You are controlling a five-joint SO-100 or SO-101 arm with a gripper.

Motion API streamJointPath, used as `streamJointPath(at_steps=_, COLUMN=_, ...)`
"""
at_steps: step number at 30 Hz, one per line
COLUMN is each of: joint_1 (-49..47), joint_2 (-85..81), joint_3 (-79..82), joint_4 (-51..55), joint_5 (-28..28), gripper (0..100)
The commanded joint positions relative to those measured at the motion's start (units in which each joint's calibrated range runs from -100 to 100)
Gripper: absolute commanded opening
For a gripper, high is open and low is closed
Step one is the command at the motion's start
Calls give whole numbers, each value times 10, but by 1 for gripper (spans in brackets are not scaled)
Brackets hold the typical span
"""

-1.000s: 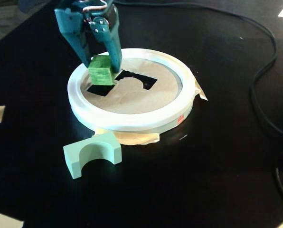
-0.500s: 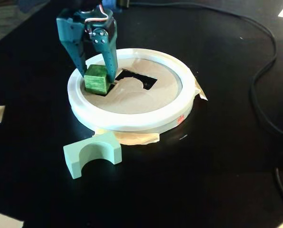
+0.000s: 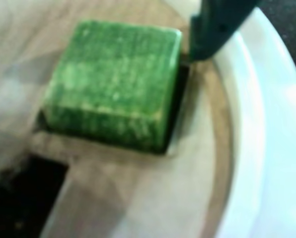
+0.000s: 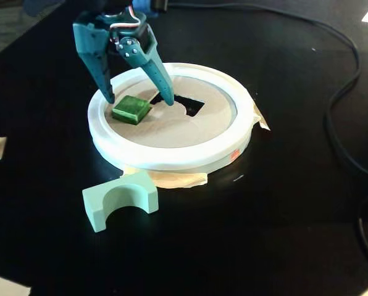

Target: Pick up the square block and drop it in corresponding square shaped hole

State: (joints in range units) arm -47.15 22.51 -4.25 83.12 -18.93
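The green square block [image 4: 131,109] rests on the left part of the tan cardboard disc [image 4: 196,123] inside the white ring [image 4: 171,157]. In the wrist view the block [image 3: 113,84] sits partly sunk in a square hole, with dark gaps along its right and near sides. My teal gripper [image 4: 139,100] is open, with one finger on each side of the block and neither touching it. Only one finger [image 3: 212,29] shows in the wrist view, just right of the block's far corner.
A second dark cutout [image 4: 185,105] lies in the disc right of the block and also shows in the wrist view [image 3: 19,198]. A mint arch block [image 4: 119,200] stands on the black table in front of the ring. Cables [image 4: 341,105] run at the right.
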Motion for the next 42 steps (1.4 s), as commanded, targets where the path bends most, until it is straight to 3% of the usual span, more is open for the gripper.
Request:
streamJointPath(at_steps=1, joint_1=-5, joint_2=-59, joint_3=-40, joint_4=45, joint_5=0, gripper=84)
streamJointPath(at_steps=7, joint_1=36, joint_2=-175, joint_3=-32, joint_4=121, joint_5=4, gripper=84)
streamJointPath(at_steps=12, joint_1=99, joint_2=-248, joint_3=-30, joint_4=158, joint_5=39, gripper=84)
streamJointPath(at_steps=22, joint_1=423, joint_2=-346, joint_3=-13, joint_4=169, joint_5=131, gripper=84)
streamJointPath(at_steps=28, joint_1=591, joint_2=-503, joint_3=168, joint_4=169, joint_5=150, gripper=84)
streamJointPath(at_steps=32, joint_1=605, joint_2=-635, joint_3=304, joint_4=129, joint_5=151, gripper=84)
streamJointPath(at_steps=37, joint_1=605, joint_2=-853, joint_3=565, joint_4=-15, joint_5=149, gripper=84)
streamJointPath(at_steps=42, joint_1=605, joint_2=-947, joint_3=725, joint_4=-120, joint_5=148, gripper=85)
